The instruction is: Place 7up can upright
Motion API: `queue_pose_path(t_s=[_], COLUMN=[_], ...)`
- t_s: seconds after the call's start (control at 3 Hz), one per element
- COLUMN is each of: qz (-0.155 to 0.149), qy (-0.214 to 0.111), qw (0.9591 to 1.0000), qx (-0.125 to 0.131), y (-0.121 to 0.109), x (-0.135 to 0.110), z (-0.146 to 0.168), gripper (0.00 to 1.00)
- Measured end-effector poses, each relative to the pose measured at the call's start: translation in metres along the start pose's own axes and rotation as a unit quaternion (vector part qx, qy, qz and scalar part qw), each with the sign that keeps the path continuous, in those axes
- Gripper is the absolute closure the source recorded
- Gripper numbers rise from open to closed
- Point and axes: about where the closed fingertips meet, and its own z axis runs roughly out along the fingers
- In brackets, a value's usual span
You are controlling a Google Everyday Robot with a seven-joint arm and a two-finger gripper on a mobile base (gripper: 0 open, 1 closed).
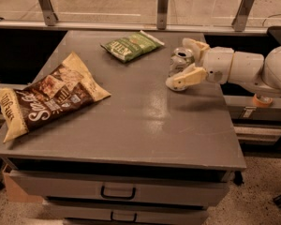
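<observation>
The 7up can (181, 59) is a small silver can with its top facing up. It stands upright at the right side of the grey table (145, 121), its base at or just above the surface. My gripper (179, 64) reaches in from the right and is open around the can. One cream finger (195, 46) lies behind the can and the other (186, 78) in front of it. The white arm (243, 69) stretches off to the right edge.
A green snack bag (131, 45) lies flat at the back of the table, left of the can. A large brown and yellow snack bag (49, 95) lies at the left side. The table's right edge is close to the can. Drawers (117, 191) sit below the front edge.
</observation>
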Motion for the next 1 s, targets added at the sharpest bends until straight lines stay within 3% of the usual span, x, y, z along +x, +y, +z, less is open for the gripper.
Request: queue_pose_path(t_s=[0.33,0.67,1.0], qz=[-0.007,-0.055,-0.153], qy=[0.000,0.008,-0.008], qw=[0.9999,0.9978,0.9854], qx=[0.012,0.037,0.073], y=[0.000,-0.002,0.004], x=[-0.002,-0.037,-0.131], z=[-0.008,-0.021,-0.056], gripper=[0.00,0.00,0.00])
